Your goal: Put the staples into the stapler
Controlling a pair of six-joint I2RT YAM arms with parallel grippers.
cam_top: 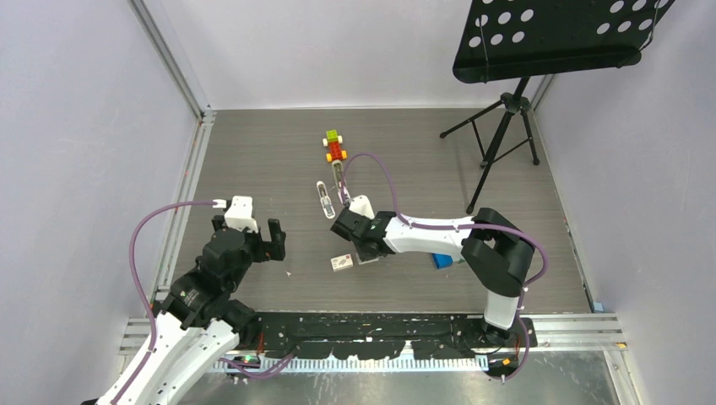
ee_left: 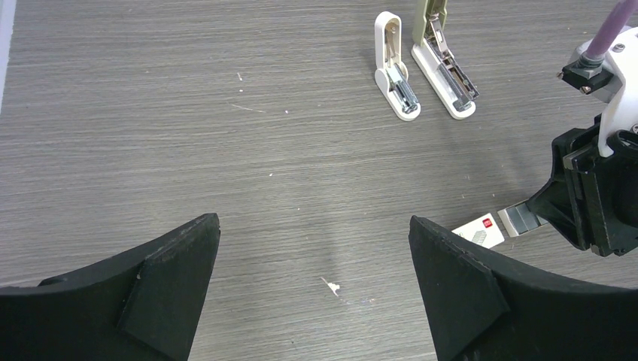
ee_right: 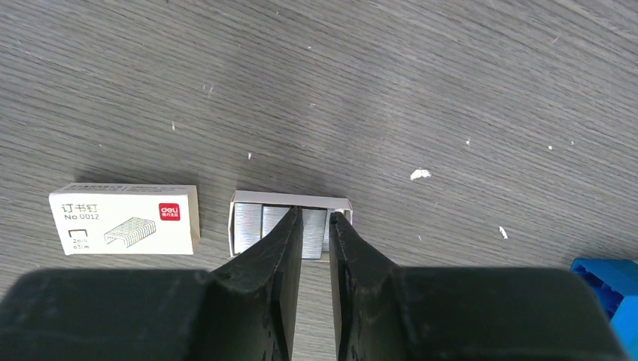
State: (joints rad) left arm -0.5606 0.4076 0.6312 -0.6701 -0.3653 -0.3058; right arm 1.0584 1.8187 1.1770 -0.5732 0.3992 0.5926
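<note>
The right gripper (ee_right: 316,219) is closed down to a narrow gap, its tips inside the open card tray (ee_right: 290,201) and set either side of one strip of the staples (ee_right: 252,229); it looks like a pinch on that strip, though a firm hold cannot be confirmed. To do this step well, the lift should go straight up so the strip clears the tray's thin wall without snapping or dragging the tray along. The tray's sleeve (ee_right: 124,219) lies just beside it on one side and a blue box (ee_right: 602,278) lies well off on the other, so sideways room is tight only on the sleeve's side. The stapler (ee_left: 444,71) lies open farther up the table (cam_top: 253,152), beside a shorter white piece (ee_left: 395,71), with bare surface in between for the carry. The left gripper (ee_left: 316,289) hangs wide open and holds nothing, well apart to the left.
</note>
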